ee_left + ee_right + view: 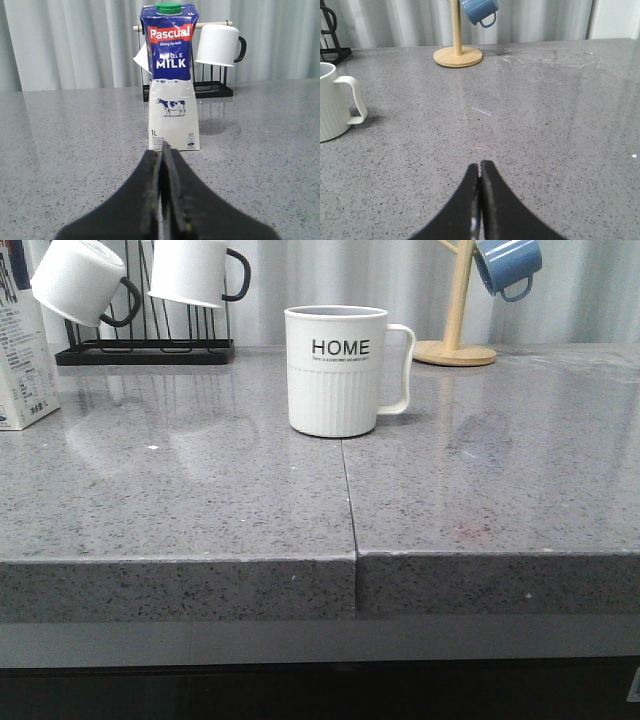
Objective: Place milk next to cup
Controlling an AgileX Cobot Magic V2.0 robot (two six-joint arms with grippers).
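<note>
Front view: nothing moved yet, judging by the layout; milk [22,350] at nine o'clock, well apart from the cup [336,370] reading "HOME", dead centre. Left wrist view: left gripper [163,150] pressed together, empty, facing "Pascual WHOLE MILK 1L". Right wrist view: right gripper [480,167] likewise together, empty.

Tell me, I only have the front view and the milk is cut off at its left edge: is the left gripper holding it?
Observer: No. The left gripper is shut, short of the Pascual whole milk carton, which stands upright.
Operator: And the right one?
Observer: The right gripper is shut too, over bare countertop, with the HOME mug off to one side.
Operator: Cap on?
Observer: Yes, a green cap.
</note>
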